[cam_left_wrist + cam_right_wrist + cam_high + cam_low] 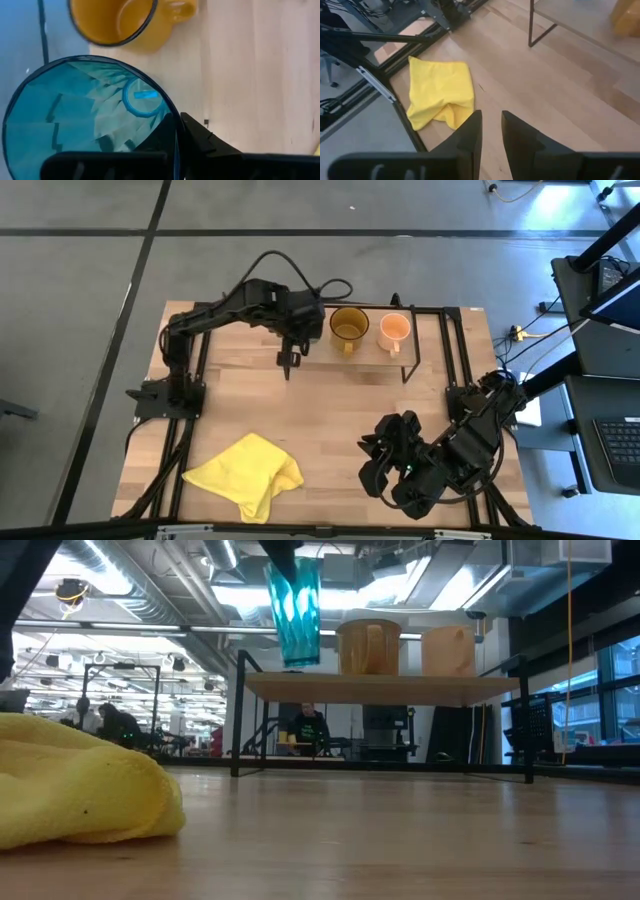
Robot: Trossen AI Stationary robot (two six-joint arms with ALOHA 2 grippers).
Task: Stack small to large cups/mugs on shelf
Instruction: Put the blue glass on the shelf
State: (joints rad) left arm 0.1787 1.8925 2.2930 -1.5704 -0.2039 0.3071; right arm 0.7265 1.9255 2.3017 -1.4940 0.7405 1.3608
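The tall teal tumbler (295, 610) hangs upright just above the left end of the light-wood shelf (400, 688); my left gripper (177, 137) is shut on it from above. In the high view the gripper (303, 315) hides the tumbler. The amber-yellow mug (349, 327) and the small pale-orange mug (395, 330) stand on their bases on the shelf, to the tumbler's right. My right gripper (491, 132) waits near the table's near right corner, empty, with a narrow gap between its fingers. My left gripper pinches the tumbler's rim wall (172, 117), one finger (160, 137) inside the tumbler and one (202, 140) outside. The fingers come from above, pointing down. The tumbler hangs upright below them, its base (293, 662) a little clear of the shelf top.
A crumpled yellow cloth (245, 475) lies on the table near its near left corner. Black metal frame rails (190, 380) run along the table's left and right sides. Bare wood lies between the cloth and the shelf.
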